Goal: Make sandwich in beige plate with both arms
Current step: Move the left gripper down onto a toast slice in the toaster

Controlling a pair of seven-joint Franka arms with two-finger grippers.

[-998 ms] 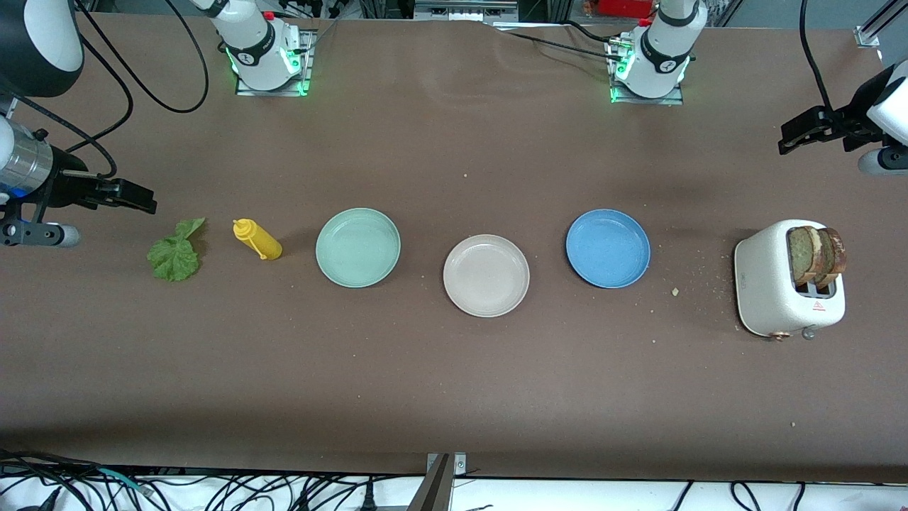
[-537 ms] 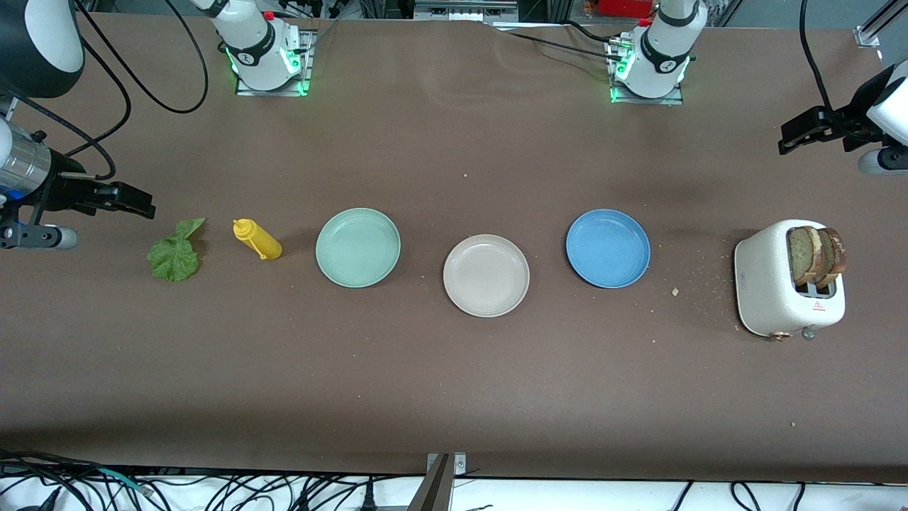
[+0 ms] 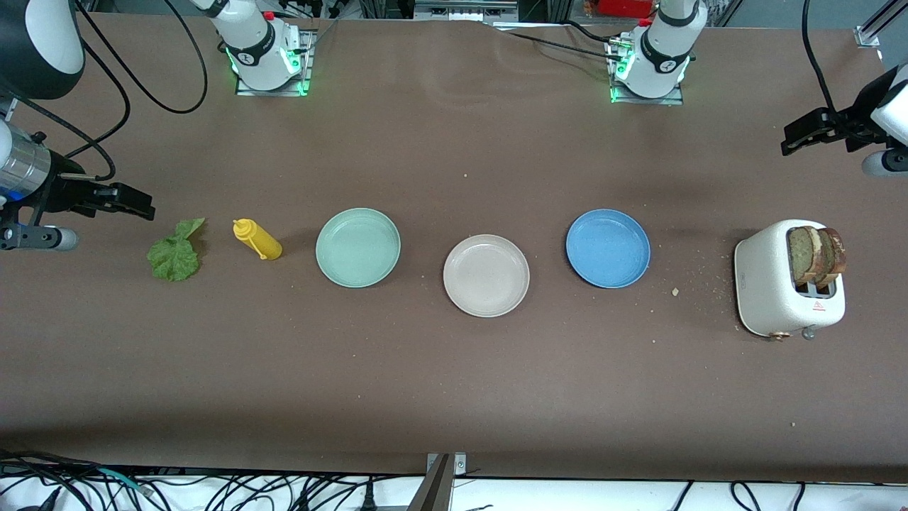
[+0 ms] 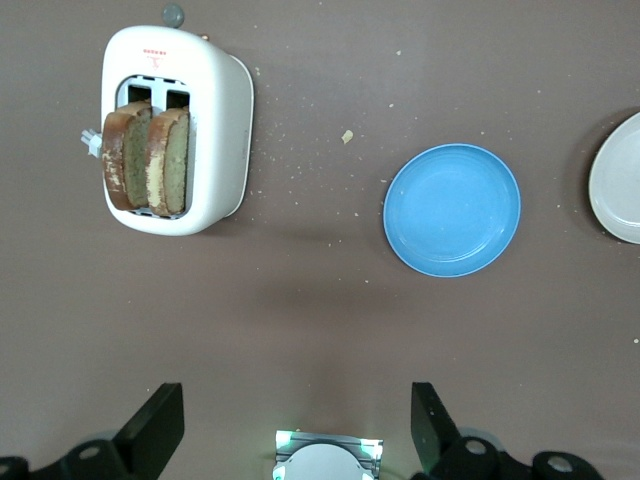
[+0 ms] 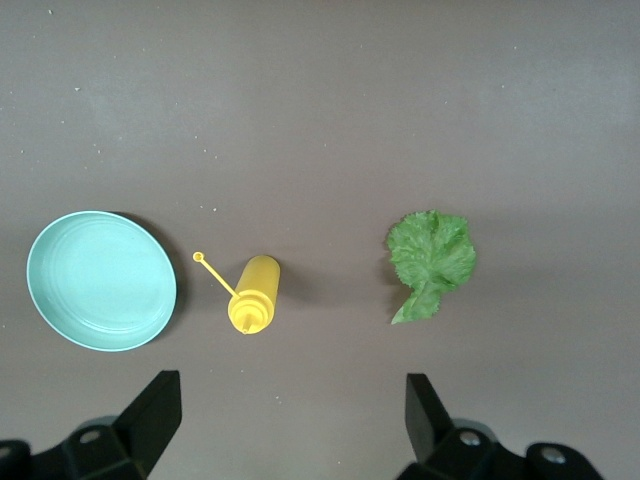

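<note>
The brown table (image 3: pixel 454 383) holds a white toaster (image 3: pixel 770 284) bearing a red warning triangle (image 3: pixel 818 306).

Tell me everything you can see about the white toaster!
The toaster is a rounded, creamy-white box that looks like glossy plastic or enamelled metal, with a small red warning label and little knobs on the end facing the front camera. It stands on the brown table at the left arm's end, beside the blue plate but apart from it. Two slices of brown-crusted toast stick up from its two top slots. Crumbs lie scattered nearby. No gripper touches it.
</note>
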